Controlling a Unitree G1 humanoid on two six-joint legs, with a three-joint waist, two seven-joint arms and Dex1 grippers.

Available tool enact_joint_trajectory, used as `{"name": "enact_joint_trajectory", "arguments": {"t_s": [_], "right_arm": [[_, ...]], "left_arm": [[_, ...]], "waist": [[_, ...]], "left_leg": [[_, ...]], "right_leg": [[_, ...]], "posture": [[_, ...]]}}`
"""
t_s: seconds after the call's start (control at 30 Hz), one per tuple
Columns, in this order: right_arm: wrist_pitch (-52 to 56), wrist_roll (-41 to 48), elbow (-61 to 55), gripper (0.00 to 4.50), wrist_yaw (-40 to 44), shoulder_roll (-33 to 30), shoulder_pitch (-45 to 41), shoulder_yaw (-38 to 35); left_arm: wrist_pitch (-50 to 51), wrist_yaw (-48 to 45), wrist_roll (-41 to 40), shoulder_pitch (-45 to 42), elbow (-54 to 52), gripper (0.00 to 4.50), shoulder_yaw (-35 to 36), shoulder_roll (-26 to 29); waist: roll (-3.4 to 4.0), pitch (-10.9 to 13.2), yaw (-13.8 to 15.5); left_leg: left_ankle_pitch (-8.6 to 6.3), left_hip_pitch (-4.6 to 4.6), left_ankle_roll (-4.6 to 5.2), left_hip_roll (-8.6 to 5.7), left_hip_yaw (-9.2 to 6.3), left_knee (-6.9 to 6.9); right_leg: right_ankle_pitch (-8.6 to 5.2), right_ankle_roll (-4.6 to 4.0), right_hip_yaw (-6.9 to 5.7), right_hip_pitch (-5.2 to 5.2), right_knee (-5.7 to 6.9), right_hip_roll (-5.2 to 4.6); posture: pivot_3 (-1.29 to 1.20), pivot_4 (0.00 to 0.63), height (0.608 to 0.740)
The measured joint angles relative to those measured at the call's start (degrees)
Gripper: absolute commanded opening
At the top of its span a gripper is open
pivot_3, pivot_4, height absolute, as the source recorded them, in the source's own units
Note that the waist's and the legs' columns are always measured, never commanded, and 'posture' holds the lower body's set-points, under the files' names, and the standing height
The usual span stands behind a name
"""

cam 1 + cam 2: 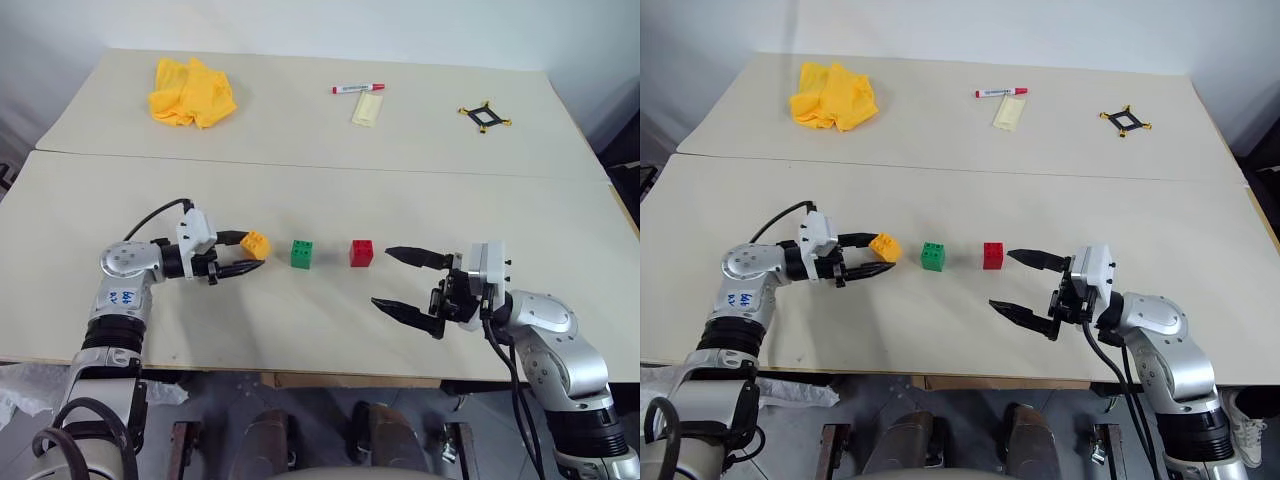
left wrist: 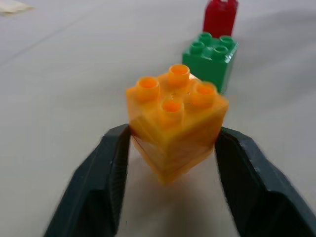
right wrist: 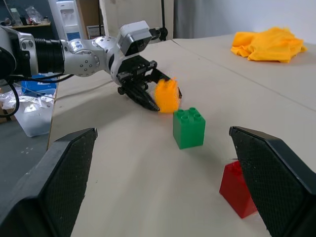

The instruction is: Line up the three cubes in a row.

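Cubes — three of them, one orange-yellow cube (image 1: 255,242), one green cube (image 1: 301,254) and one red cube (image 1: 361,253) — are sitting in a rough row near the front of the table (image 1: 330,180), the orange one tilted between the fingers of the left gripper (image 1: 247,251). Whether those fingers are pinching it or merely flanking it is hard to tell, and the left wrist view is showing the red cube cut off at its edge. Just beside that red cube, the right gripper (image 1: 396,279) is holding its fingers spread wide — empty.

orange-yellow cube (image 1: 885,246) between left gripper (image 1: 883,254) fingers
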Motion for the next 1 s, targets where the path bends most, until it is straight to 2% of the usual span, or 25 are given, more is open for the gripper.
{"name": "enact_joint_trajectory", "arguments": {"t_s": [0.07, 0.23, 0.4, 0.5, 0.6, 0.77, 0.87, 1.0], "right_arm": [[0.1, 0.0, -0.3, 4.5, -0.2, 0.0, 0.3, 0.0], [0.1, 0.1, -2.0, 4.5, -0.7, 0.0, 1.6, -0.1], [0.1, 0.3, -2.2, 4.5, -1.6, 0.0, 2.3, -0.5], [0.1, 0.3, -2.2, 4.5, -1.7, 0.0, 2.3, -0.4], [0.1, 0.8, -2.2, 4.5, -1.1, 0.0, 2.3, -0.4], [0.2, 1.4, -2.0, 4.5, 0.6, -1.1, 1.1, -0.4], [0.5, 1.6, -1.8, 4.5, 1.4, -1.6, 1.0, -0.4], [0.8, 1.7, -1.8, 4.5, 2.2, -2.4, 1.1, -1.0]], "left_arm": [[-0.2, 0.0, 0.0, 0.0, 0.1, 4.48, -0.1, -0.6], [3.9, 6.2, 0.0, 1.4, -2.8, 4.48, 0.8, -0.9], [12.8, 13.4, -2.0, 8.6, -14.8, 4.48, 2.9, -2.1], [16.3, 15.1, -3.1, 11.1, -19.4, 3.9, 2.9, -2.2], [17.0, 14.4, -3.8, 11.6, -20.3, 2.97, 2.9, -2.2], [12.4, 9.1, -3.0, 6.3, -14.0, 1.49, 1.2, -1.5], [8.8, 5.2, -2.9, 1.2, -7.4, 1.46, 1.0, -1.3], [-2.8, -5.4, -0.7, -6.8, 6.6, 1.46, -0.6, 1.5]], "waist": [[0.0, 0.0, 0.0], [0.0, 0.0, 0.0], [0.0, 0.0, -0.1], [0.01, 0.0, 0.1], [0.01, 0.0, 0.2], [0.01, 0.0, 0.7], [0.0, 0.0, 0.7], [0.0, 0.0, 0.5]], "left_leg": [[0.0, 0.0, 0.0, 0.01, 0.0, 0.0], [0.0, 0.0, 0.01, 0.01, -0.03, 0.01], [-0.01, 0.03, 0.01, 0.04, -0.06, 0.01], [0.0, 0.03, 0.01, 0.04, -0.06, 0.03], [-0.01, 0.03, 0.01, 0.04, -0.05, 0.04], [-0.01, 0.0, 0.01, 0.02, -0.03, 0.1], [-0.01, -0.01, 0.01, 0.01, -0.02, 0.1], [-0.01, -0.03, 0.01, -0.21, 0.05, 0.07]], "right_leg": [[0.0, 0.0, 0.0, 0.0, 0.0, 0.0], [0.0, 0.0, 0.02, 0.01, 0.01, -0.02], [0.0, 0.0, 0.04, 0.02, 0.03, -0.03], [0.0, 0.0, 0.04, 0.04, 0.03, -0.03], [0.0, 0.0, 0.05, 0.04, 0.02, -0.03], [0.0, 0.0, 0.03, 0.04, 0.01, -0.02], [0.0, 0.0, 0.01, 0.04, 0.0, -0.01], [0.0, 0.0, -0.01, 0.0, -0.04, 0.03]], "posture": [[0.0, 0.15, 0.74], [0.0, 0.15, 0.74], [0.0, 0.15, 0.74], [0.0, 0.15, 0.74], [0.0, 0.15, 0.74], [0.0, 0.15, 0.74], [0.0, 0.15, 0.74], [0.0, 0.15, 0.74]]}}
